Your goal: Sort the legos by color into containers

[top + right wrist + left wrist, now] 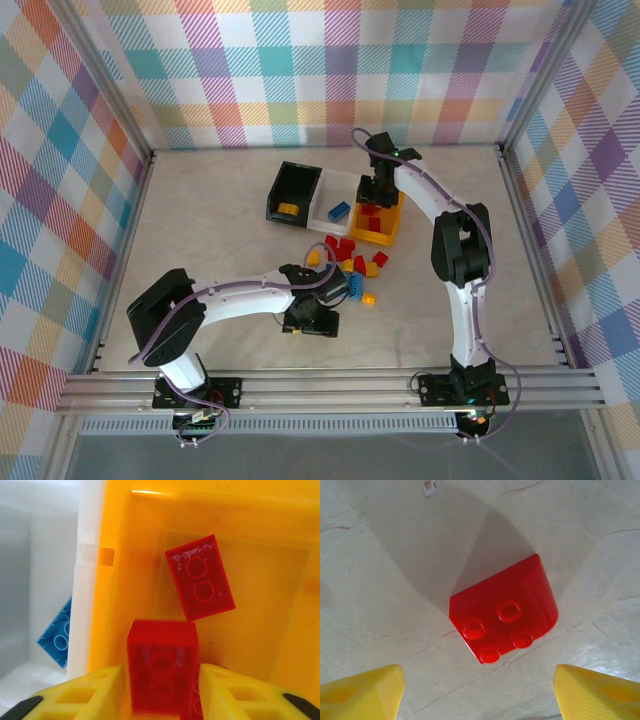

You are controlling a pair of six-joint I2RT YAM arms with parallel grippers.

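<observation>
Just below the centre of the top view, the left gripper [318, 302] hangs at the near edge of the loose pile of red, blue and yellow studded plastic bricks [352, 265] at frame centre. In its wrist view the yellow fingertips [362, 692] stand wide apart in the two bottom corners. A red four-stud plastic brick with one rounded side [502, 617] lies flat on the pale marbled table [380, 555] at mid-frame, ahead of the jaws and untouched. A clean pick likely needs the wrist turned to match the brick's skew, then a descent until the fingers bracket its straight sides.

Further right, at upper centre of the top view, stand three bins:
- the black plastic bin [300, 178], holding a yellow brick [289, 209]
- the white plastic bin [325, 195], holding a blue brick [339, 210]
- the yellow plastic bin [375, 240]

The right gripper [375, 192] hovers over the yellow plastic bin. In its wrist view a blurred red brick [162, 665] sits between narrowly parted fingers [85, 695] at bottom centre. It is above the bin floor, where another flat red brick [200, 577] lies. I cannot tell whether the pads grip the blurred brick. A release here should land it inside.
</observation>
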